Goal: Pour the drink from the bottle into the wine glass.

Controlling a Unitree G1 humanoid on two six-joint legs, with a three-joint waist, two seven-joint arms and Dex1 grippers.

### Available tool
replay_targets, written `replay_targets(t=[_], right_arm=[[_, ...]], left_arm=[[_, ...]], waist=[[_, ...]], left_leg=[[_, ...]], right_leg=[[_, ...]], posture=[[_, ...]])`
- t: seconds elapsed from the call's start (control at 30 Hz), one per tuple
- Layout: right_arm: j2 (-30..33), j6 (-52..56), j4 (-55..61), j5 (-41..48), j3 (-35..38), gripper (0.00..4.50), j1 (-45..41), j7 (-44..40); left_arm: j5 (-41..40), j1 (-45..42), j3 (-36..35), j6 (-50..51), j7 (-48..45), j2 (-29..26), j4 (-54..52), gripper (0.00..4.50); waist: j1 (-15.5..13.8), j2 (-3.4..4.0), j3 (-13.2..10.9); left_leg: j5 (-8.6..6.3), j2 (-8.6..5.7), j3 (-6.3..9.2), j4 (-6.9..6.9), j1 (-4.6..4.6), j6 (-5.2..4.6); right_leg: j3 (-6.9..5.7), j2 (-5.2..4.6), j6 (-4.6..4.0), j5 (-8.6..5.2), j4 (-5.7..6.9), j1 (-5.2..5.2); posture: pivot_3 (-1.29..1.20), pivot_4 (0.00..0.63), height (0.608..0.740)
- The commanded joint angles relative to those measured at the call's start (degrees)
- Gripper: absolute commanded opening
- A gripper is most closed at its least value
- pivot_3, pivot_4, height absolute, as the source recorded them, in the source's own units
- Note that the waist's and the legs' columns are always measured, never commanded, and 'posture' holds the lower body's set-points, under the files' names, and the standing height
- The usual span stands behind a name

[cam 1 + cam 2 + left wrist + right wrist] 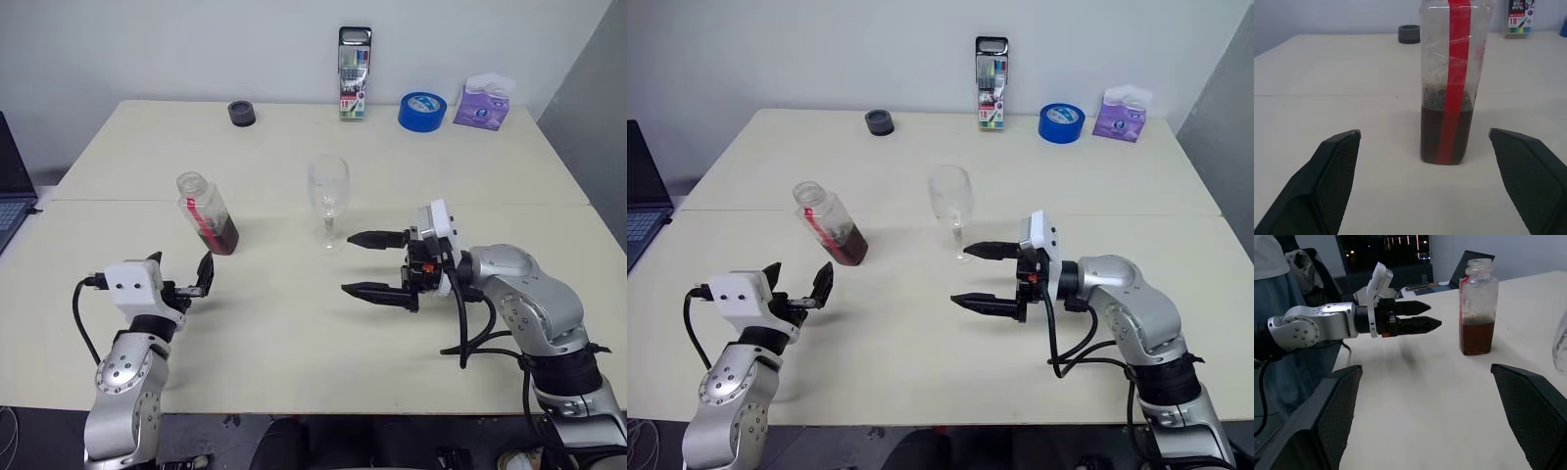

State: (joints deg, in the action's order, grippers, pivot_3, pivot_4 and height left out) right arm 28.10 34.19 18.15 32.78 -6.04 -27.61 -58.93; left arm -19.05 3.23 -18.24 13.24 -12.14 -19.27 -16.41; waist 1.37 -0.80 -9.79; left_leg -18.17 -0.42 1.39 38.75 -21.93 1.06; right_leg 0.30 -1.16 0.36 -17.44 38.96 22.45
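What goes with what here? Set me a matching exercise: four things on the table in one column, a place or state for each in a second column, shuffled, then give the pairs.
Things:
1. bottle
2. wine glass
3. blue tape roll
4. tissue pack

Place or state:
A. far edge, nearest the table's right corner
B. empty, upright near the table's middle
C. uncapped, dark drink in its lower part
D. far edge, between the marker pack and the tissues

Pairs: 1-C, 2-B, 3-D, 4-A
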Motion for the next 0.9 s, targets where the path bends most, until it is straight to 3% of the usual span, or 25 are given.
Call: replay_targets(t=[0.03,0.63,0.9], right_arm=[[-0.5,0.1,3.1,1.4,0.6,4.48,-0.4,1.6],[-0.8,0.9,4.6,1.7,0.5,4.48,-0.3,4.5],[-1.0,0.6,3.8,1.3,0.3,4.48,-1.1,4.6]], left_arm=[[-0.1,-2.9,-1.4,-1.0,-1.7,-2.0,2.1,4.5],[2.0,-14.4,2.5,-4.1,-9.5,-4.5,16.8,4.5],[4.5,-22.4,3.6,-9.2,-11.1,-4.4,28.3,4.5]], waist=[[-0.1,-0.02,0.0],[0.0,-0.05,0.0],[0.0,-0.07,0.0]], left_leg=[[0.0,0.0,0.04,0.03,0.0,0.01],[0.03,0.0,0.1,0.09,0.01,0.06],[0.04,-0.01,0.12,0.14,0.0,0.07]], right_leg=[[-0.03,0.0,0.0,0.0,0.0,-0.03],[-0.11,-0.01,0.0,0.01,0.01,-0.08],[-0.15,-0.01,0.0,0.02,0.03,-0.08]], posture=[[0.0,0.15,0.74],[0.0,0.15,0.74],[0.0,0.15,0.74]])
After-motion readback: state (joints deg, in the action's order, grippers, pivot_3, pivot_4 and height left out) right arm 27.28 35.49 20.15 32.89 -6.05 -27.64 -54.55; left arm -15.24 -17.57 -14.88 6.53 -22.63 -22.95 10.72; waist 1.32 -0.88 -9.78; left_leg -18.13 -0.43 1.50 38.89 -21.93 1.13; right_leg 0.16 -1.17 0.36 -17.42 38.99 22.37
